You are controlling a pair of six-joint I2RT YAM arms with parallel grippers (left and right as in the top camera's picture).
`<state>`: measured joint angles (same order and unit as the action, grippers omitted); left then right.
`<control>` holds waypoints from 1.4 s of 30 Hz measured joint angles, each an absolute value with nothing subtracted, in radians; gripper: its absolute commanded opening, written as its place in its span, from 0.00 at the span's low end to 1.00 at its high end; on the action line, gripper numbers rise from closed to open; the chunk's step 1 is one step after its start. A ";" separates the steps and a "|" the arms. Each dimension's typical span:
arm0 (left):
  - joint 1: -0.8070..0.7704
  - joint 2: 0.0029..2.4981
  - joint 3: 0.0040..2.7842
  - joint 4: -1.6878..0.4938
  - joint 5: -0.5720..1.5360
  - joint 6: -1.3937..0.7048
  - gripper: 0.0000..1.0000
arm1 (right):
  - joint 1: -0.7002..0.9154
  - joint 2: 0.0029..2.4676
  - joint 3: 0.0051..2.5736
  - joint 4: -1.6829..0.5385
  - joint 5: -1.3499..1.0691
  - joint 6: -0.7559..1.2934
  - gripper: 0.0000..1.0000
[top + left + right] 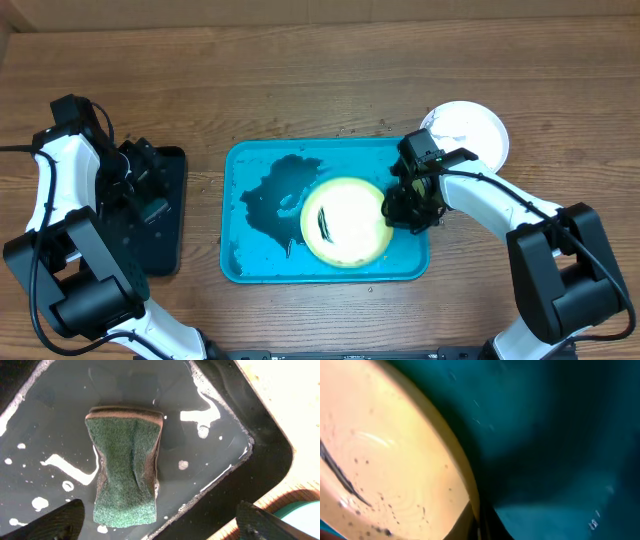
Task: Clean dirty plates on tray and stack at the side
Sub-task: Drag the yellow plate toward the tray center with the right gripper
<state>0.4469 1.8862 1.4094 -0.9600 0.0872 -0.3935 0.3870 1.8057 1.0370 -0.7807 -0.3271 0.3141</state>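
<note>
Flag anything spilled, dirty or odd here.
A dark wet patch spreads over the left half of the blue tray, beside the yellow-green plate, which carries a dark smear. The green sponge lies in foamy water in the black tray.

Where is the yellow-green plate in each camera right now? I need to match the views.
Overhead: yellow-green plate lies right of centre on the blue tray.
Left wrist: not in it; only a sponge in the black tray.
Right wrist: fills the left half, its rim running diagonally.
Shared landmark: the blue tray, right of the plate in the right wrist view.
</note>
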 measured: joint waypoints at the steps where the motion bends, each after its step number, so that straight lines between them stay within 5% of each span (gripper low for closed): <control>1: 0.447 1.886 1.409 -0.960 0.087 -0.393 0.94 | 0.387 1.806 1.037 -0.754 -0.337 0.322 0.04; 10: 0.447 1.886 1.409 -0.945 0.085 -0.394 0.97 | 0.389 1.806 1.034 -0.569 -0.368 0.407 0.04; 30: 0.447 1.943 1.409 -0.962 0.051 -0.394 0.96 | 0.505 1.806 1.034 -0.546 -0.232 0.550 0.04; 35: 0.447 1.961 1.409 -0.962 0.045 -0.395 0.41 | 0.505 1.806 1.034 -0.599 -0.229 0.565 0.04; 40: 0.447 1.964 1.409 -0.949 0.040 -0.390 0.58 | 0.505 1.806 1.034 -0.615 -0.228 0.572 0.04; 42: 0.447 1.964 1.409 -0.949 0.037 -0.392 0.74 | 0.505 1.806 1.034 -0.614 -0.228 0.572 0.04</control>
<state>0.4469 1.9644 1.4094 -0.9485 0.0368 -0.3923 0.5045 1.8057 1.0336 -0.6136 -0.2283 0.5724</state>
